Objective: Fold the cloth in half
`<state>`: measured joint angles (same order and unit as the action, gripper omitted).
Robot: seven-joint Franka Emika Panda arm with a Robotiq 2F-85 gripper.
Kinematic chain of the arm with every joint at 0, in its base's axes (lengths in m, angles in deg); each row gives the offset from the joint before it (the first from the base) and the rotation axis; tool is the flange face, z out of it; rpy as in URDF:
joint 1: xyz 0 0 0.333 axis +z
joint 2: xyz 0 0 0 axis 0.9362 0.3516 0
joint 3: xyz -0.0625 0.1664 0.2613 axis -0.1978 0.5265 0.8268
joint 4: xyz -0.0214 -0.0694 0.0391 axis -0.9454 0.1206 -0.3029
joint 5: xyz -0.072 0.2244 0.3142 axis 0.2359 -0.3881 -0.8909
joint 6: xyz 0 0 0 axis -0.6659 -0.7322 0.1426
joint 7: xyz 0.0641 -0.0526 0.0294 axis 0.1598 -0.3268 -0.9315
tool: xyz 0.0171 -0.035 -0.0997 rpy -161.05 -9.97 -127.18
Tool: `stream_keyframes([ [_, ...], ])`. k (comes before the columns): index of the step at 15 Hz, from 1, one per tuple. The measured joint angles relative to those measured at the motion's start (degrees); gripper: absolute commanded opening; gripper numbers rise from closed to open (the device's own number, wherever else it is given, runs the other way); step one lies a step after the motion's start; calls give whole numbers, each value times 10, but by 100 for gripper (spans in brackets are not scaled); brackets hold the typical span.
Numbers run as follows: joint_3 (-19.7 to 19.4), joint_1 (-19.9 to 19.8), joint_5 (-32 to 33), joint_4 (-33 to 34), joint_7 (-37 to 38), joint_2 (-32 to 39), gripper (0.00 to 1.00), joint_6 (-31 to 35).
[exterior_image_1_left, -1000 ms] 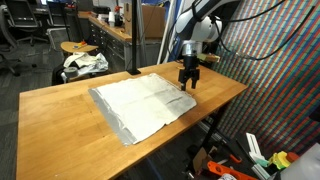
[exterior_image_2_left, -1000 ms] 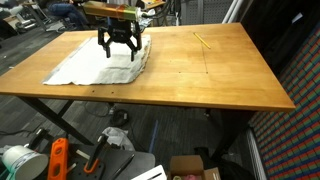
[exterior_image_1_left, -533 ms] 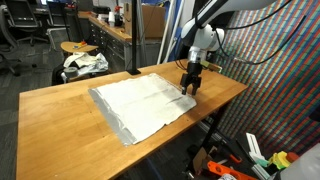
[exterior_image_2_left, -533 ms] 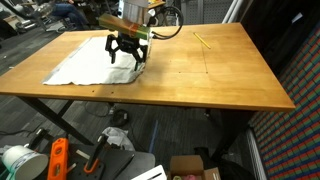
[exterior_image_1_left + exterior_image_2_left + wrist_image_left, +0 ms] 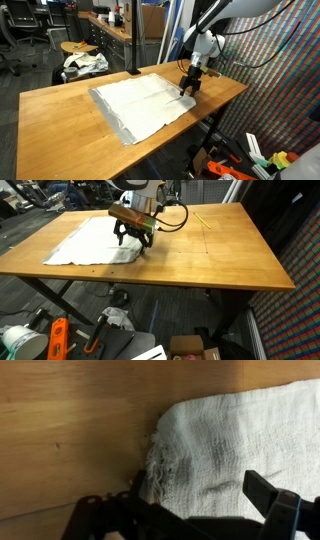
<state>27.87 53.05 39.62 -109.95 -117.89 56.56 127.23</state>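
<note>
Off-white cloth (image 5: pixel 140 105) lies spread flat across the middle of the wooden table (image 5: pixel 55 130) in an exterior view, one corner reaching toward the table edge where the arm comes in. The gripper (image 5: pixel 188 89) hangs low over that corner, jaws pointing down. No part of the fabric is lifted or turned over, so I judge the fold not yet begun: this is the approach to a first grasp.

From the other side, the cloth (image 5: pixel 90 242) sits toward a far corner of the table (image 5: pixel 210 265), and the gripper (image 5: pixel 135 243) stands at the cloth edge nearest the table's bare half, fingers spread wide and empty.

Seen from the wrist, the cloth (image 5: pixel 240 430) shows a frayed corner against bare wood (image 5: pixel 70 420). The gripper (image 5: pixel 190 520) has its dark fingers set wide apart, straddling that corner; whether they touch the fabric I cannot tell.

Next, it probably needs to drop onto the corner, pinch the fabric, then lift and carry it over to the opposite edge.
</note>
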Motion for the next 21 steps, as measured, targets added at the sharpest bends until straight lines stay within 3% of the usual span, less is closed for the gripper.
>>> stream_keyframes([
  [11,-1,-7,20,-7,-12,2,100,23],
  [16,10,-10,22,-11,-100,2,100,3],
  [21,32,-9,6,-12,-127,2,100,-1],
])
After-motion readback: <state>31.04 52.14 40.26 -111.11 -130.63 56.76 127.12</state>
